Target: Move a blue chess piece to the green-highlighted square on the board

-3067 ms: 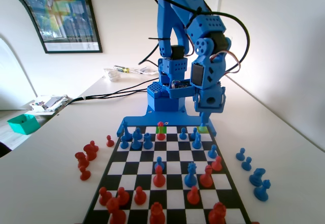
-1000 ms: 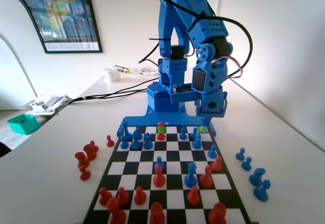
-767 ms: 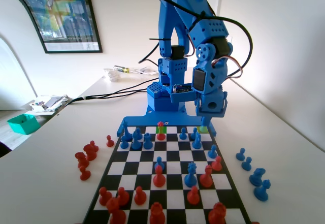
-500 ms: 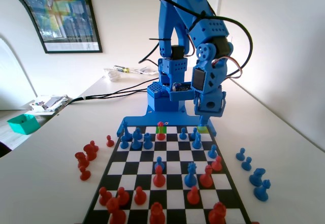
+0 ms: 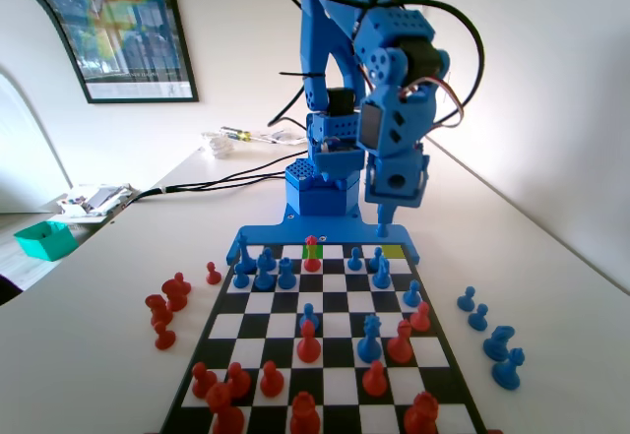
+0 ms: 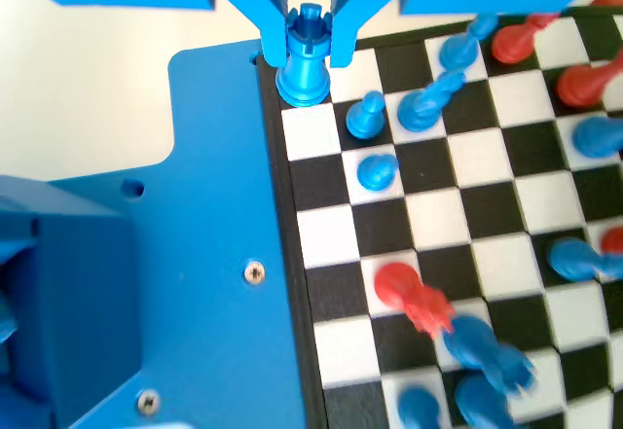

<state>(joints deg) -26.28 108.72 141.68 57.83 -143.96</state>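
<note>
White table (image 5: 89,375) with the board (image 5: 340,301) on it, framed poster (image 5: 118,21) on the wall behind. We log the main change: the gripper (image 5: 383,219) has come up off the far row and swung a little left in the fixed view. Half a second ago it was still down over the lime square (image 5: 394,251) at the far right of that row. That square now sits bare.

In the wrist view the jaws are closed most of the way onto the blue chess piece (image 6: 304,59), pinching its crenellated top from both sides. The base hangs free, over the corner of the board beside the blue bracket (image 6: 214,157). We judge the pick is done and the piece is airborne, so transport has begun.

The green-highlighted square (image 5: 313,250) is in the same far row, off to the left of the gripper in the fixed view. A red piece (image 5: 312,255) stands right at it. We cannot tell whether it is on the green square or just in front. Blue pawns (image 5: 382,275) are packed close under the travel path.

Next, as we judge it: carry left at this height, then lower. Risks are clipping the red piece or the neighbouring blue ones on the way down.
</note>
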